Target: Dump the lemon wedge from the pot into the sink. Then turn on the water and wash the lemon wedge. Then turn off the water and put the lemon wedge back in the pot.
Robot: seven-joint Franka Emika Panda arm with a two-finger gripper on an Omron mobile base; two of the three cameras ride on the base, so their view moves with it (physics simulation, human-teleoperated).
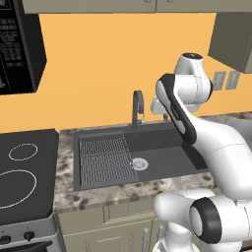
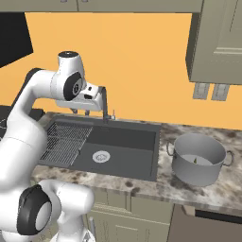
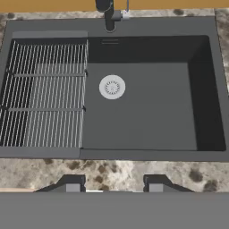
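The grey metal pot (image 2: 198,159) stands upright on the counter to the right of the sink (image 2: 127,142). A tiny yellow-green speck on its floor is the lemon wedge (image 2: 195,160). My gripper (image 2: 80,112) hangs high over the sink's front middle part, pointing down, well in front of the dark arched faucet (image 2: 105,101). In the hand view the gripper (image 3: 114,184) is open with nothing between its fingertips (image 3: 74,183), and it looks straight down into the sink (image 3: 143,112). The basin holds a wire grid (image 3: 44,94) over its left half and a round silver drain (image 3: 112,86). No water stream is visible.
A black stovetop (image 1: 19,172) with white rings lies left of the sink (image 1: 167,157). A dark microwave (image 1: 17,44) hangs above it. Speckled stone counter (image 2: 189,191) surrounds the basin. Wall outlets (image 2: 211,91) and an upper cabinet (image 2: 220,42) sit above the pot.
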